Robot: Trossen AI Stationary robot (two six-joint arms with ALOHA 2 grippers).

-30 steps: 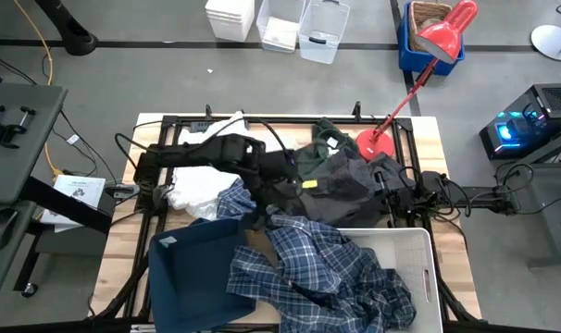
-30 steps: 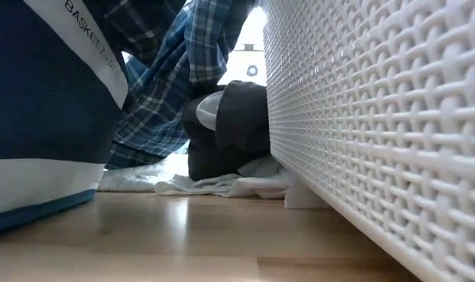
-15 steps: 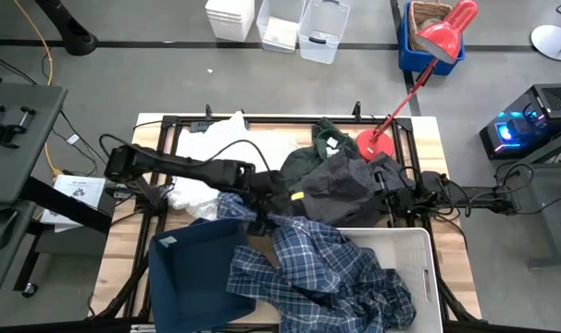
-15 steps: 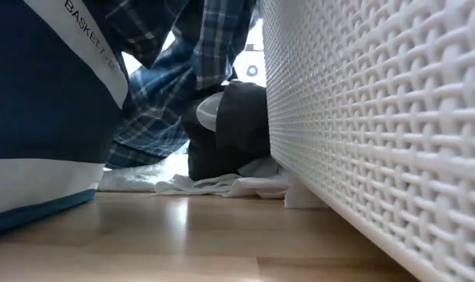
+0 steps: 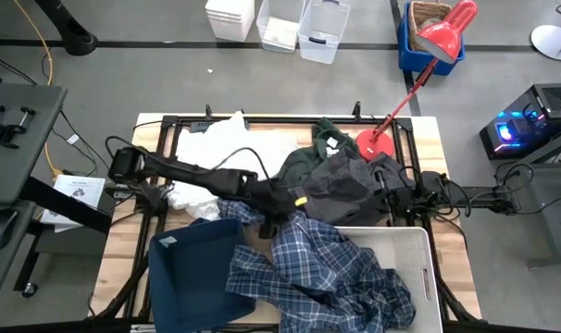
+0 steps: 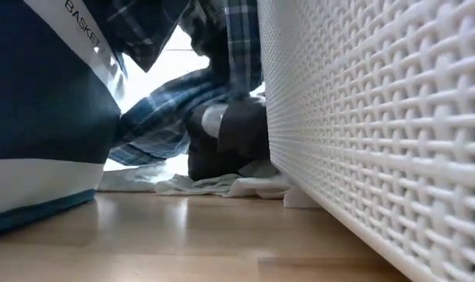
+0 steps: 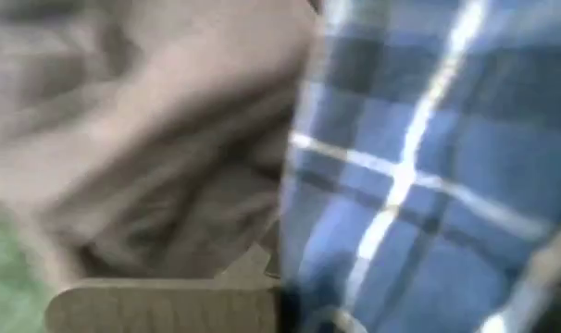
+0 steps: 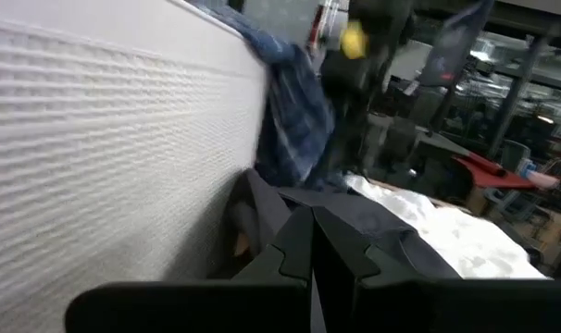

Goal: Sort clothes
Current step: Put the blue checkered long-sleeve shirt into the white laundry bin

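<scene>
Nearest edge of desk [image 5: 452, 268]: navy fabric bin [image 5: 193, 268] and white plastic bin [image 5: 423, 239] are set side by side. The blue-and-white plaid shirt [image 5: 327, 268] is draped across the white bin's rim, and its upper end trails over the gap between the bins.

Step in hand, as judged: the plaid shirt is being taken at that upper end for sorting. Next move, as judged: a lift high enough for the loose cloth to clear the rim, then a carry to the chosen bin.

Left hand [image 5: 273, 208] is pressed into the shirt's upper edge, just beside the dark grey jacket [image 5: 341, 190]. Its wrist view is about half plaid, half grey-brown cloth; whether it is apart or clamped cannot be told.

Right hand [image 8: 313, 248] is parked by the white bin's far wall with its fingers together and dark grey jacket cloth right at them.

Farther back: dark green hoodie [image 5: 308, 159] and white cloth pieces [image 5: 199, 194] lie unsorted.
</scene>
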